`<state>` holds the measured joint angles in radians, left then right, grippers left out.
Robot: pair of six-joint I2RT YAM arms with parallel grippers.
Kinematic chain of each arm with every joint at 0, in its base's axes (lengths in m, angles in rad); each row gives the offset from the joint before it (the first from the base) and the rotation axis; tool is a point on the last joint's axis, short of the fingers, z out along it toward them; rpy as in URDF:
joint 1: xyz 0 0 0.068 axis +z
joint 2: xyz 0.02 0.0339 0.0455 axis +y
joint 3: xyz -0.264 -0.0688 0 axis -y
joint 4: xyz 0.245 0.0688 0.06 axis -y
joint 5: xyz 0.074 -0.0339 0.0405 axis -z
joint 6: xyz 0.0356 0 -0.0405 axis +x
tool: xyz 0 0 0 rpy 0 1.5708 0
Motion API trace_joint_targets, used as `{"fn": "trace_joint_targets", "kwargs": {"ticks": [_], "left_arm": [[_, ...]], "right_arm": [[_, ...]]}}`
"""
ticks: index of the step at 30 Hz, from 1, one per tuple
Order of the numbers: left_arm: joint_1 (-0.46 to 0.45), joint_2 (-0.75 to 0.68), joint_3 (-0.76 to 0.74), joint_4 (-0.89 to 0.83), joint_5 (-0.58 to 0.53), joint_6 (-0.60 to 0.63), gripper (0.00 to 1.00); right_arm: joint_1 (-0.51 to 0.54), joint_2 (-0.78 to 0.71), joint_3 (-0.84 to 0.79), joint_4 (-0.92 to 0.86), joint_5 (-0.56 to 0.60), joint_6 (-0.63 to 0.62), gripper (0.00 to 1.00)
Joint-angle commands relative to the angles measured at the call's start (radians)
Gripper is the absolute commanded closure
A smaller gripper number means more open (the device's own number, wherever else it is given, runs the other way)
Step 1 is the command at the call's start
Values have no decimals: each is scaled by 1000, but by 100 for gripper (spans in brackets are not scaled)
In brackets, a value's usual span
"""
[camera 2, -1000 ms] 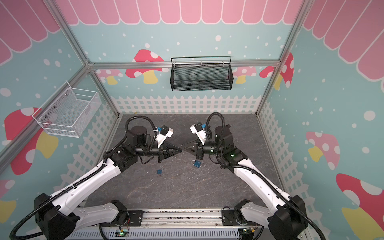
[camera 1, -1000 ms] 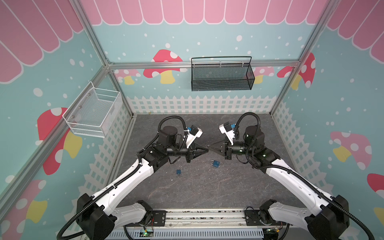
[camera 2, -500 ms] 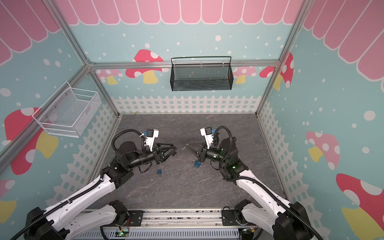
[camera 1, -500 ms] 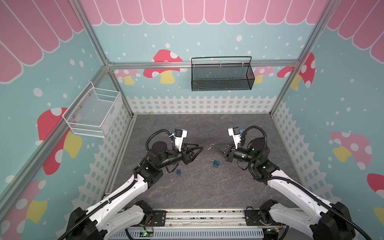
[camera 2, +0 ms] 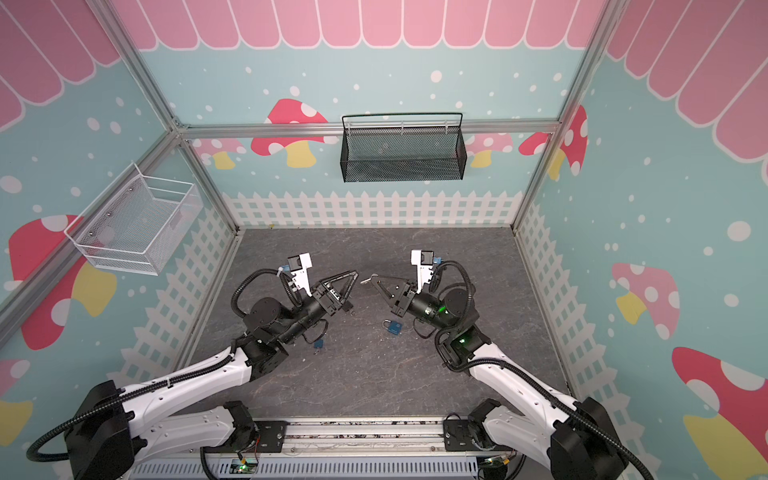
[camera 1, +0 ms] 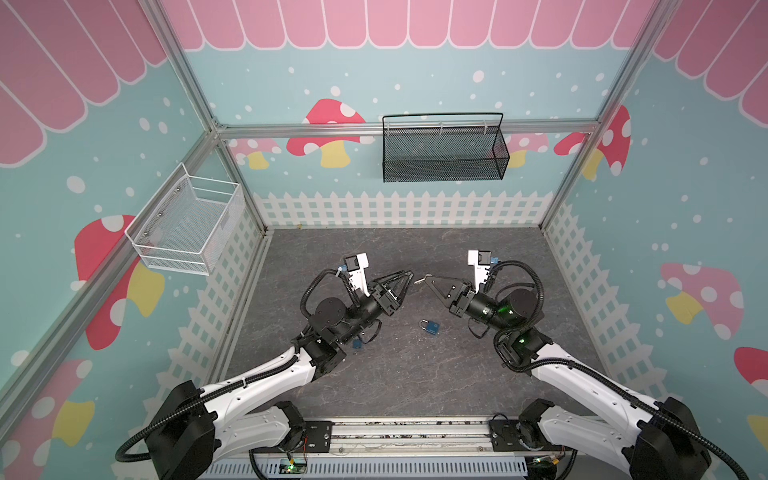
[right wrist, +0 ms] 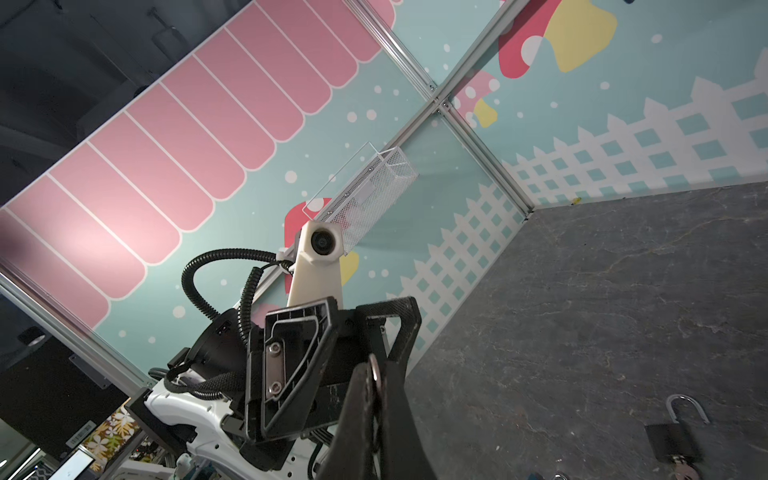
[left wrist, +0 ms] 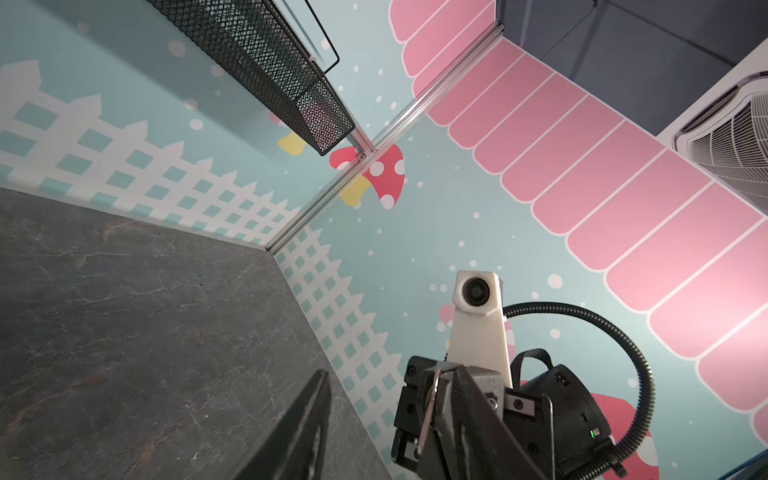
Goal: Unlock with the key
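**Key pinched in the right end effector, padlock lying loose on the bench**

At the front edge, both arm bases sit on a metal rail (camera 1: 407,432), and the grey stone-patterned bench (camera 1: 415,382) stretches away from it. A small blue object (camera 1: 356,344) lies on the bench just beside the left arm's wrist joints. It is too small to name.

A little farther in, near the middle and closer to the right arm, the blue padlock (camera 1: 432,327) lies flat. Its silver shackle points toward the left arm's side. It is apart from both end effectors, and I cannot tell whether the shackle is latched.

Beyond the padlock, the two end effectors face each other tip to tip above the bench, near but not touching. The left end effector (camera 1: 406,287) is released, its jaws spread with nothing between them. The right end effector (camera 1: 426,277) is clenched on the key (camera 1: 419,280), a small silver piece jutting from its tips toward the left one. In the left wrist view the key shows edge-on between the closed fingers.

Farthest off, a white wire basket (camera 1: 187,224) hangs on the left wall. A black mesh basket (camera 1: 442,149) hangs on the back wall above the printed picket fence.
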<state>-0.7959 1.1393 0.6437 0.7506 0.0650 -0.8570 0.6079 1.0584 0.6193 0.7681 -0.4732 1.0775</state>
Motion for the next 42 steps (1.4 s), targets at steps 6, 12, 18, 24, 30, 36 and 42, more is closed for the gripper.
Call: {"fn": "trace_joint_targets", "kwargs": {"ticks": [6,12,18,24,30,36,42], "left_arm": [[-37,67,22,146,-20,-56,63],[-46,93,17,185,-33,-56,74],[-45,121,45,226,-20,-56,86],[-42,126,54,214,-26,-57,100],[35,81,95,73,95,-58,100],[89,28,187,-204,255,22,100],[91,21,284,-405,320,120,100]], "right_arm": [[16,39,-2,90,55,48,100],[18,41,-10,115,70,72,100],[20,54,-23,122,68,78,100],[18,40,-23,121,74,62,100],[-21,8,-25,59,5,6,61],[-84,7,31,-60,-187,-105,42],[-103,25,86,-116,-294,-163,42]]}}
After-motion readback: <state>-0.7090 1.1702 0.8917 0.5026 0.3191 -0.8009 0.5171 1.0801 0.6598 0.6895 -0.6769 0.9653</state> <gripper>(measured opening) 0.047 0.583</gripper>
